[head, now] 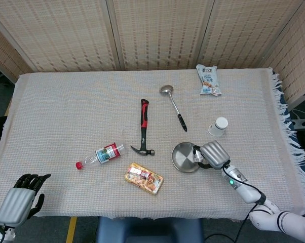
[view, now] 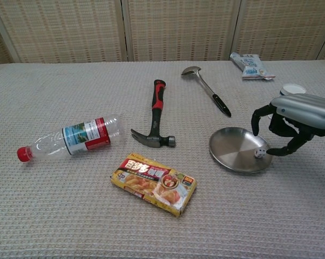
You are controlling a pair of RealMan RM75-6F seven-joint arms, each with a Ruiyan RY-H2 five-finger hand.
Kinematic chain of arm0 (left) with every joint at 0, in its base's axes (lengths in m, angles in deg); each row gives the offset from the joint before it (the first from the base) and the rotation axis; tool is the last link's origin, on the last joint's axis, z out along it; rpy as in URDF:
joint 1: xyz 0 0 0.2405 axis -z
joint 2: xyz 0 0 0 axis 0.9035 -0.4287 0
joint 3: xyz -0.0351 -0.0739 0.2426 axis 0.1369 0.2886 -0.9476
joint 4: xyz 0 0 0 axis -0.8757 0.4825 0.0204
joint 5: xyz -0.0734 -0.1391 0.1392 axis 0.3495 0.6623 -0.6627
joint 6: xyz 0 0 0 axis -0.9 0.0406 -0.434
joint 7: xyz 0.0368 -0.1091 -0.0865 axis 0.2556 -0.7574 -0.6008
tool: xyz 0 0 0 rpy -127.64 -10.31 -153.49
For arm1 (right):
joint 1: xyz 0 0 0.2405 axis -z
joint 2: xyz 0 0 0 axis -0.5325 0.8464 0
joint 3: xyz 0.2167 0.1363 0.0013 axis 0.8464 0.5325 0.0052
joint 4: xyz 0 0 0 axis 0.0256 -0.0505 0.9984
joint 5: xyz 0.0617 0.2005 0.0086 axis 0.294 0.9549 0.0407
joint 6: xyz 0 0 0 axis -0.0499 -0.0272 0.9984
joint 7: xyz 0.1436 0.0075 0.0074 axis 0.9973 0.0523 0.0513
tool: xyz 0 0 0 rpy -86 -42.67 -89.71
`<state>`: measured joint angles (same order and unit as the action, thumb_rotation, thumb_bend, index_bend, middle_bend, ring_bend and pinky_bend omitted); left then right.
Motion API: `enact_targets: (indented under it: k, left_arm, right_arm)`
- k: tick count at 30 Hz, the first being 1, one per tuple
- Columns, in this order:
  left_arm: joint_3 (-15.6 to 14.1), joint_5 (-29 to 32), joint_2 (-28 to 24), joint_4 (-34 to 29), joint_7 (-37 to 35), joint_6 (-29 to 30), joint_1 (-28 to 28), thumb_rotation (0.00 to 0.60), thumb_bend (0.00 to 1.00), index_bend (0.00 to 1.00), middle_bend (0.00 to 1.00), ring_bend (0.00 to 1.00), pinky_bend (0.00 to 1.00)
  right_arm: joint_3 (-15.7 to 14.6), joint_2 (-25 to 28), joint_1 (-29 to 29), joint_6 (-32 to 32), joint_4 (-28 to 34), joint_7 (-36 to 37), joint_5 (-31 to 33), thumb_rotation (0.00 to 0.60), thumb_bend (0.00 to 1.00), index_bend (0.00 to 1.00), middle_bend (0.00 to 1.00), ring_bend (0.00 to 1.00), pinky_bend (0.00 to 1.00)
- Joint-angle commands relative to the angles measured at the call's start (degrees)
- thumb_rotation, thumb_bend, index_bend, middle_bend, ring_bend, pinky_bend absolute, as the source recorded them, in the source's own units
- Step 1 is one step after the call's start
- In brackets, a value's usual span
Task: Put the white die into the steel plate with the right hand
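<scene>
The steel plate sits right of centre, near the table's front. The white die is low over the plate's right inner edge, against the thumb tip of my right hand. That hand hovers over the plate's right rim with its fingers arched above the die. A gap shows between the arched fingertip and the die, and I cannot tell whether the die is still pinched or lies on the plate. My left hand hovers at the table's front left corner, holding nothing, fingers apart.
A white paper cup stands just behind the right hand. A ladle, a red-handled hammer, a plastic bottle and a yellow food box lie left of the plate. A snack bag is at the back right.
</scene>
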<state>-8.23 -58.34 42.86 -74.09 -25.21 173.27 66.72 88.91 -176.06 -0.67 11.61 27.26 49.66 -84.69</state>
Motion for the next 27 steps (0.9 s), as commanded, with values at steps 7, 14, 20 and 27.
enact_targets:
  k: [7,14,20,27]
  left_arm:
    - [-0.14,-0.20,0.06,-0.11,0.39,-0.15,0.01,0.600,0.56,0.18,0.27,0.19,0.19]
    - [-0.12,-0.04,0.13,-0.08,0.50,-0.33,0.06,0.600,0.56,0.18,0.27,0.19,0.19]
    - [-0.11,0.09,0.21,-0.06,0.58,-0.47,0.09,0.600,0.56,0.18,0.27,0.19,0.19]
    - [-0.23,-0.11,0.00,-0.10,0.06,-0.51,0.15,0.600,0.56,0.18,0.27,0.19,0.19]
  right_arm:
    - [1.09,1.58,0.77,-6.80,0.47,1.84,-1.86,0.600,0.05,0.29,0.58,0.47,0.72]
    - [3.87,2.68,-0.39,-5.63,-0.87,-2.13,1.38,0.600,0.02,0.19,0.25,0.09,0.33]
    - [6.62,4.92,-2.70,-0.12,1.57,-6.19,6.71,0.600,0.03,0.20,0.23,0.09,0.28]
    - [9.18,5.39,-5.43,7.38,1.12,-16.65,16.58,0.600,0.09,0.24,0.23,0.09,0.28]
